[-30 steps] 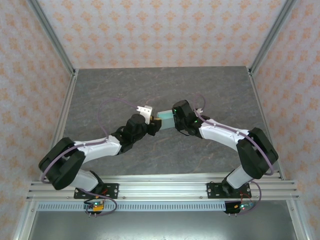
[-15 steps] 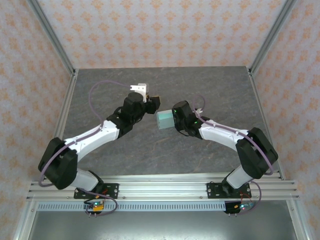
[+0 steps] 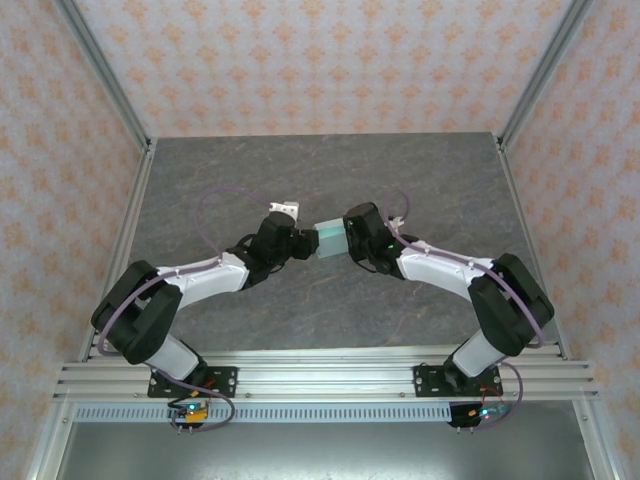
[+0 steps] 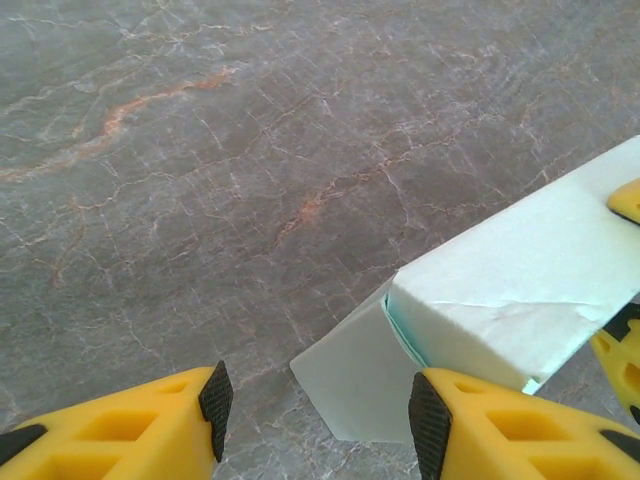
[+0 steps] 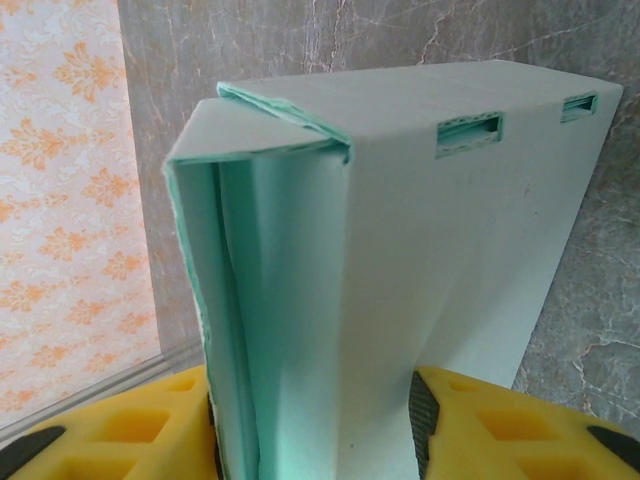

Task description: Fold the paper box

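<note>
My left gripper [image 4: 322, 415] is spread wide with nothing between its pads. One yellow finger sits just under the near end of the paper box [image 4: 500, 290]; I cannot tell whether it touches the card. The right gripper [image 5: 315, 420] is pinching the box across its width and holding it up off the table [image 3: 330, 170], about midway between the two arms. Half a second ago the left arm had swung off toward the far side, well clear, and the box showed the overhead camera a broad face. Now the left arm has come back in against the box's left end, and the box still shows much the same faces. I read that as re-approaching for another tuck. The body is formed, but a loose flap [image 4: 350, 380] sticks out at the end nearest my left fingers, so the closing step looks unfinished. The right wrist camera shows the open end [image 5: 230, 300] with layered card inside and two slots [image 5: 468, 135] along one edge, but the box's lower part is cut off there. From overhead the wrists cover the meeting point, so I cannot see how the flap lies against the fingers.
</note>
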Controlling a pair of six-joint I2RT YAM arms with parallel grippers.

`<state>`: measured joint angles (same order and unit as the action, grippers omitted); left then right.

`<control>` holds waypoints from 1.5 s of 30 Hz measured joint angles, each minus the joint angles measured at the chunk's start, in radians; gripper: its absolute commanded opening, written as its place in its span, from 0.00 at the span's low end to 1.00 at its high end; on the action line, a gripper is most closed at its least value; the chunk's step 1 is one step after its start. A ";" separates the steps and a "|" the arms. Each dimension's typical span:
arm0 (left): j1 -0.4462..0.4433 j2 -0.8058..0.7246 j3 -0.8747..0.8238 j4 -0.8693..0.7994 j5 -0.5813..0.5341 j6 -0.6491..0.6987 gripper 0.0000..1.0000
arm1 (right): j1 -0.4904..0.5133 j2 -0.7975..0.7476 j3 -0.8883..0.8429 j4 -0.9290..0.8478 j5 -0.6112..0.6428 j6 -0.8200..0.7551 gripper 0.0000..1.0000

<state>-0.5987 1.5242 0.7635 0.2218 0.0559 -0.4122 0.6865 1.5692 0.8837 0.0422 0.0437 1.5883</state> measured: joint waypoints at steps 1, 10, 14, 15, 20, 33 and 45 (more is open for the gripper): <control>0.003 -0.016 0.000 -0.013 -0.018 -0.008 0.57 | 0.000 0.000 -0.005 0.010 -0.002 0.000 0.50; 0.106 -0.080 0.176 -0.119 0.044 -0.106 0.67 | 0.000 0.000 -0.021 0.043 -0.003 -0.004 0.51; 0.068 -0.010 0.194 -0.081 0.110 -0.130 0.66 | 0.000 0.000 -0.023 0.047 -0.003 -0.003 0.51; 0.058 0.016 0.187 -0.074 0.122 -0.130 0.66 | 0.000 0.000 -0.023 0.047 -0.003 -0.003 0.51; 0.042 0.113 0.103 -0.007 0.159 -0.140 0.64 | 0.000 0.004 -0.038 0.040 -0.006 -0.003 0.52; 0.042 0.122 0.067 0.098 0.116 -0.105 0.63 | -0.067 -0.050 -0.001 -0.114 -0.078 -0.074 0.74; 0.042 0.138 0.067 0.130 0.094 -0.103 0.63 | -0.139 -0.062 -0.064 -0.063 -0.072 -0.109 0.74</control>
<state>-0.5564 1.6627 0.8307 0.3523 0.1497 -0.5148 0.5472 1.5074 0.8196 -0.0208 -0.0284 1.4792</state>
